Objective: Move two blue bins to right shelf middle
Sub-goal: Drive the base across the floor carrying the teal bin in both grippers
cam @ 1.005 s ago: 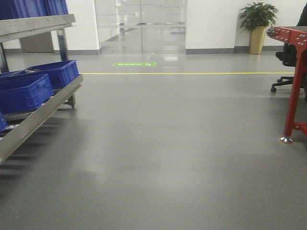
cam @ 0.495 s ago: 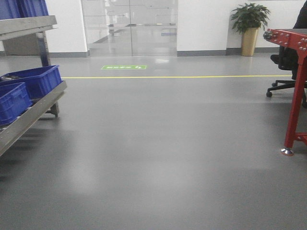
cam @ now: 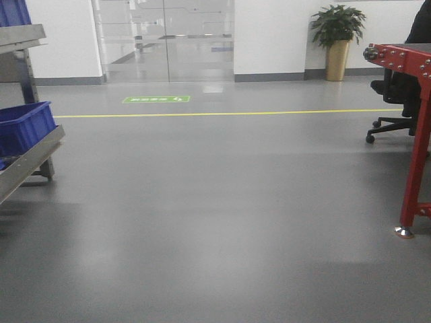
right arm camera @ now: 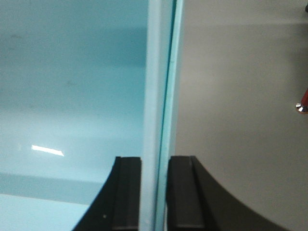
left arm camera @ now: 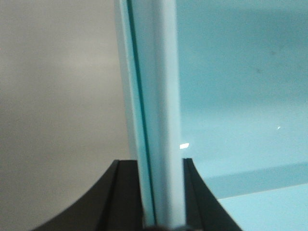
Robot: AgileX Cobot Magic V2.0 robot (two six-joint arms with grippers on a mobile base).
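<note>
My left gripper (left arm camera: 161, 192) is clamped on the thick rim of a pale cyan bin (left arm camera: 240, 86), one black finger (left arm camera: 127, 197) outside the wall and the other inside, both pressed against the plastic; my right gripper (right arm camera: 155, 192) pinches the opposite rim of the pale cyan bin (right arm camera: 72, 86) the same way, its fingers (right arm camera: 127, 192) tight to either side of the wall (I cannot tell from these close views whether I hold one bin or two nested together, though a thin dark line runs down each rim like a seam). Beside the bin, beyond each wall, lies only bare grey floor (cam: 222, 222), and a small red foot with a shiny pad (right arm camera: 302, 107) shows at the far right edge of my right wrist view. In the front view, taking the red-framed table (cam: 412, 134) as my mark: it stands at the right edge, its leg planted on the floor; just behind it sits a black office chair (cam: 394, 101), and further behind, against the white wall, a potted plant (cam: 337, 40). Well to the left of the table, across the open floor, a steel rack (cam: 30, 158) carries a dark blue bin (cam: 23, 124) on its sloping lower level. A yellow floor line (cam: 229, 113) runs from rack to table, with a green floor marker (cam: 156, 99) and glass doors (cam: 165, 40) beyond it
</note>
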